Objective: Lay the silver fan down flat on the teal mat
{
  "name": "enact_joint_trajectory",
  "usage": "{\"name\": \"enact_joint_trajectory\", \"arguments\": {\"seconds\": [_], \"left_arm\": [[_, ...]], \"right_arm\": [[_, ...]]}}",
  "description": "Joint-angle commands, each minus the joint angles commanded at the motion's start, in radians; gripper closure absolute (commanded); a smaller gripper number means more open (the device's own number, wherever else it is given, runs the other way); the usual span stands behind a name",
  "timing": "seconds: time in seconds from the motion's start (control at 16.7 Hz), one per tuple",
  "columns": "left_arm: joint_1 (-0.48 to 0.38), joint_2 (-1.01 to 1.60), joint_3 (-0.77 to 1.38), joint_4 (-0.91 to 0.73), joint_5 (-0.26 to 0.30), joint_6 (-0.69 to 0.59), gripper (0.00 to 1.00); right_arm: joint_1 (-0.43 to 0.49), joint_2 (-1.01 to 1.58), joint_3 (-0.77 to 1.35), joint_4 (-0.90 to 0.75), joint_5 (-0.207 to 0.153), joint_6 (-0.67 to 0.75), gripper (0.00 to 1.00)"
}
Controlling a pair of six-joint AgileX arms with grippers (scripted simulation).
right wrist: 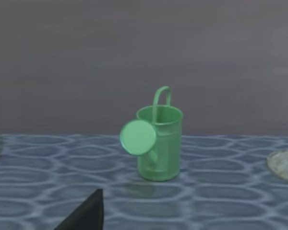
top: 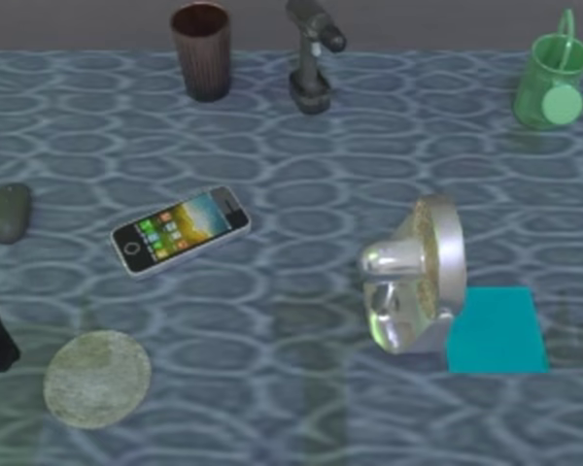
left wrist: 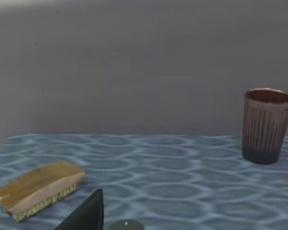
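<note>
Left arm: only a dark part shows at the left edge of the top view, low on that side; its claw (left wrist: 86, 215) appears as one dark finger in the left wrist view, and whether it is wide or narrow cannot be told. Past that finger on the bench (top: 301, 291): a wooden brush (left wrist: 38, 188) with pale bristles, and farther back a ribbed brown cup (left wrist: 266, 125), upright.

Right arm: not seen from above. Its claw (right wrist: 86, 213) likewise shows as a single dark finger in the right wrist view; state cannot be told. Beyond it stands a green watering can (right wrist: 158, 139), upright.

The silver fan (top: 418, 277) stands on the right half of the bench, not flat, no claw on it. Its base sits just at the left edge of the teal mat (top: 496, 330); mat otherwise bare.

Elsewhere from above: smartphone (top: 181, 230) near centre-left, screen lit; greenish-grey round disc (top: 97, 379) lower left; dark computer mouse (top: 10, 212) at far left; a dark drill (top: 313, 53) at the back edge.
</note>
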Motion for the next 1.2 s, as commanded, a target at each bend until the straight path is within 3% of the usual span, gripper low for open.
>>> {"name": "enact_joint_trajectory", "arguments": {"seconds": [0.24,0.48,1.2], "left_arm": [[0.000,0.000,0.000,0.000,0.000,0.000,0.00],[0.000,0.000,0.000,0.000,0.000,0.000,0.00],[0.000,0.000,0.000,0.000,0.000,0.000,0.00]], "right_arm": [[0.012,0.030,0.029,-0.028,-0.003,0.005,0.00],[0.073,0.218,0.204,-0.183,-0.009,0.039,0.00],[0.362,1.353,1.248,-0.966,-0.004,0.287,0.00]]}}
